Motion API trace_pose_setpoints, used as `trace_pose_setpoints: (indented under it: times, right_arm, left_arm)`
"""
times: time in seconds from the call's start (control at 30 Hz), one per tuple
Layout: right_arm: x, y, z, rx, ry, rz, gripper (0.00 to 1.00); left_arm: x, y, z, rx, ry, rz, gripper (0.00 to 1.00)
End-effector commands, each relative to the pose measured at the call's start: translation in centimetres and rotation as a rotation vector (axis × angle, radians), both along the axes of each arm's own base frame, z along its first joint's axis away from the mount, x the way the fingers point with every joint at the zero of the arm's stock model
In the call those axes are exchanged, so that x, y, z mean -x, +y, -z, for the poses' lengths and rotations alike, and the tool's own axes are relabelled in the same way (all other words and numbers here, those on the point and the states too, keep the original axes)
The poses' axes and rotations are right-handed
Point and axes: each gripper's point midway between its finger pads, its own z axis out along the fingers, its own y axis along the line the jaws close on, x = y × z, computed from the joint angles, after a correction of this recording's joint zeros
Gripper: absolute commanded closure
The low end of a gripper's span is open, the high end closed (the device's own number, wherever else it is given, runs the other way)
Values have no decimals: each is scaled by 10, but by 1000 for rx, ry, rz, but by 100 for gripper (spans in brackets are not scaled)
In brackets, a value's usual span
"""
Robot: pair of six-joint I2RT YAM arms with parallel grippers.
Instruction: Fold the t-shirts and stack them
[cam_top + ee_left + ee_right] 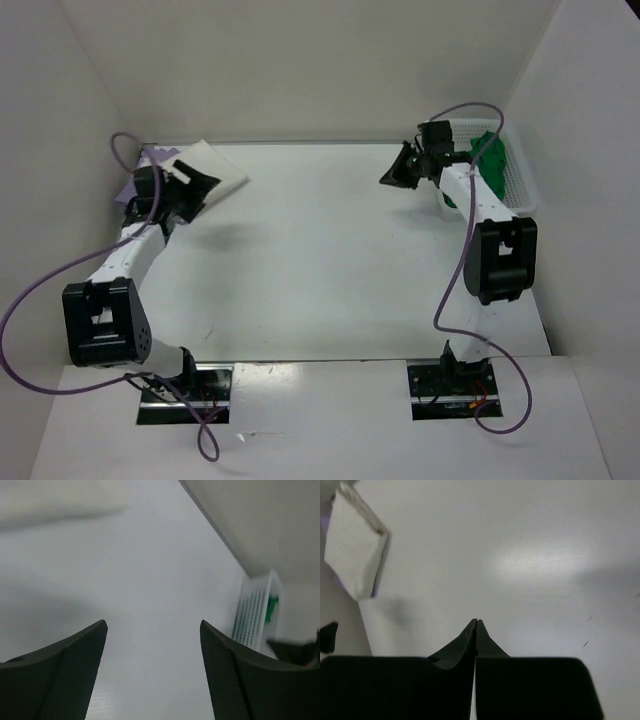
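Observation:
The cream white t-shirt (215,168) lies folded at the far left of the table, on top of the lavender purple t-shirt (133,186), of which only an edge shows. Both also show in the right wrist view, the cream one (354,540) over a purple sliver (339,582). The bright green t-shirt (488,153) lies bunched in the white mesh basket (521,186) at the far right. My left gripper (193,190) is open and empty, right beside the cream shirt; its wrist view shows bare table between the fingertips (152,624). My right gripper (390,177) is shut and empty, above the table left of the basket (476,621).
White walls close in the table at the left, back and right. The basket (256,614) with the green cloth (271,608) shows far off in the left wrist view. The right arm's links run along the basket's near side.

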Motion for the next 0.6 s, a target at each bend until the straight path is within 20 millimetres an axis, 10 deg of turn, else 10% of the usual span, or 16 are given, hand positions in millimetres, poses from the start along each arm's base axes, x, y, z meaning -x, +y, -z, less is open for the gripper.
trace_pose_setpoints:
  times: [0.0,0.13,0.23,0.57]
  right_arm:
    - [-59,-64,-38,161,-133,227,98]
    - [-87,-158,-23,345,-83,455,66]
    - [-93,-219,-21,454,-58,586,51]
    - [-91,-303,51,666,149,709,31]
  left_arm:
    - [-2,-81,-21,-72,-85,327,21]
    - [34,-163,14,-64,2,578,36]
    - [68,-189,43,-35,78,661,36]
    - [101,-193,53,-81,109,739,29]
